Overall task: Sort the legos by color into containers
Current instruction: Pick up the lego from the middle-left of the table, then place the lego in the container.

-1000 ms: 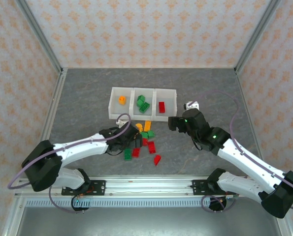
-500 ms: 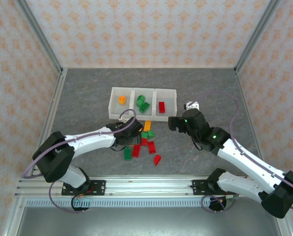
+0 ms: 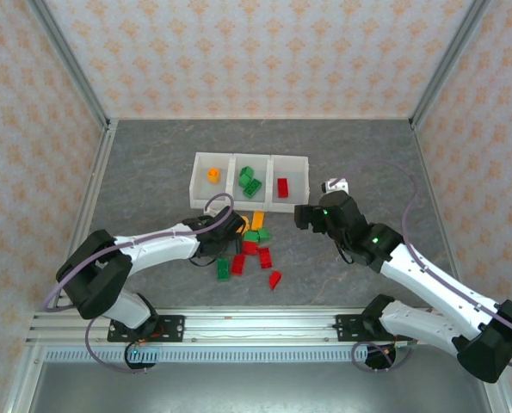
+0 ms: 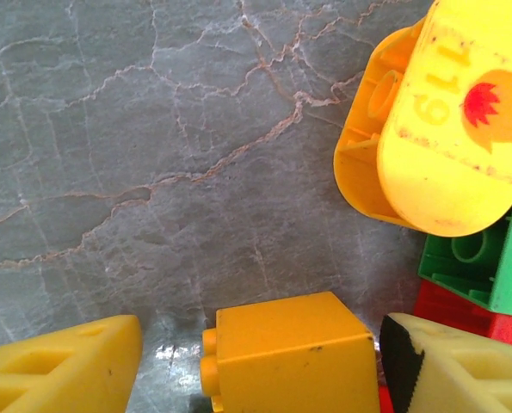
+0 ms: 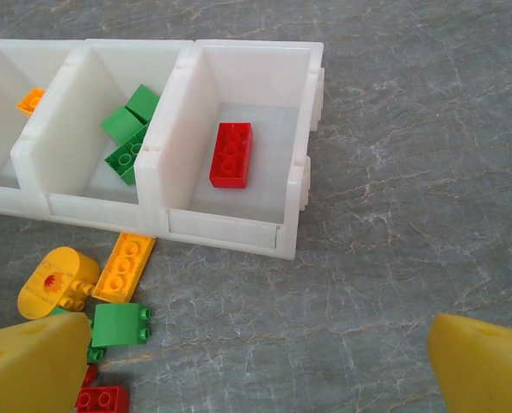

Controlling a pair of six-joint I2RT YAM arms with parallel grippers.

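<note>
Left end effector [image 4: 260,354] is down in the loose pile, its fingers apart on either side of an orange-yellow brick [image 4: 294,357] that sits on the grey surface [image 4: 152,172]. We see a clear gap on one side. The other finger looks to be right against the brick, though at this range we can't be sure.

Trouble spot: a green brick [image 4: 488,258] and a red brick [image 4: 458,314] crowd that finger, with a rounded yellow piece [image 4: 453,120] just beyond. A squeeze could pinch a neighbour too, or twist our brick out.

Right end effector [image 5: 260,348] hangs wide apart and empty near the containers [image 5: 238,52]. An orange brick [image 5: 30,100] lies in the end bin farthest from it, green in the middle one, red in the nearest.
</note>
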